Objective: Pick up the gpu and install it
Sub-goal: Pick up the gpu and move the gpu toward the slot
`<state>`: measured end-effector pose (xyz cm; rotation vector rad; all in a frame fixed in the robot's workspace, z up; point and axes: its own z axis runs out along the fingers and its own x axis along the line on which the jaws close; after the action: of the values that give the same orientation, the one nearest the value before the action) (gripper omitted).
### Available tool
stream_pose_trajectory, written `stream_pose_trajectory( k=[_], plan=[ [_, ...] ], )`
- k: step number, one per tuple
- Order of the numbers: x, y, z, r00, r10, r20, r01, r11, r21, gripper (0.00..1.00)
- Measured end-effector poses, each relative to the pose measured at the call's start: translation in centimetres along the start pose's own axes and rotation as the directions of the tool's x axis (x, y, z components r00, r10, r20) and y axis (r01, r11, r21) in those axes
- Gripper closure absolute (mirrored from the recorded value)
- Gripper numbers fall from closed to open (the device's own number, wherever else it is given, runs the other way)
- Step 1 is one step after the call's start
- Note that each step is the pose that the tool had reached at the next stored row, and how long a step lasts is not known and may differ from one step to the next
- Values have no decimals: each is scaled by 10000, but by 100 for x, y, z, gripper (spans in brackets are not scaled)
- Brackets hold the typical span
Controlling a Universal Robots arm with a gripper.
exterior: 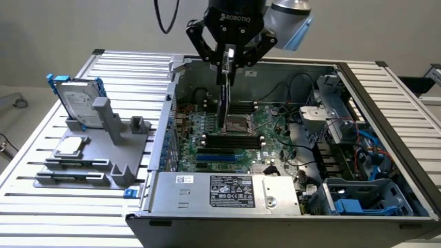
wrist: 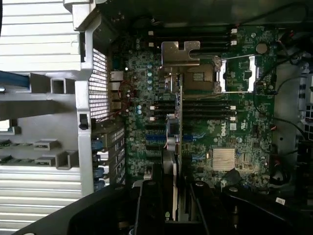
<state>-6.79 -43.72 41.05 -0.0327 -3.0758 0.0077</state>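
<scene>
The graphics card (exterior: pixel 224 101) is pinched by its upper edge in the gripper (exterior: pixel 230 63), and its long axis is hung straight down toward 6 o'clock in the exterior view. Its lower end is held over the main board (exterior: pixel 276 139), seemingly clear of it, and the blue slots (exterior: pixel 219 155) are found farther toward 6 o'clock.

A slatted aluminium counter (exterior: pixel 131 62) carries everything. An open computer case (exterior: pixel 276 227) lies on its side on it, motherboard facing up. A grey moulded holder (exterior: pixel 103 173) sits flat on the slats just beside the case, on the exterior view's left. A small blue clip (exterior: pixel 128 193) lies by the case's near corner, between case and holder. The slats run on past the case on the exterior view's right.
</scene>
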Motion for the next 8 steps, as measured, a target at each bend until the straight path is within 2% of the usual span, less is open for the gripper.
stream_pose_trajectory(
  k=[4, 8],
  plan=[
    [-171, 28, 62, 10000, -4, 1, 4, 10000, 23, 73],
    [-204, 81, 132, 10000, -71, 1, 71, 10000, 28, 73]
  ],
)
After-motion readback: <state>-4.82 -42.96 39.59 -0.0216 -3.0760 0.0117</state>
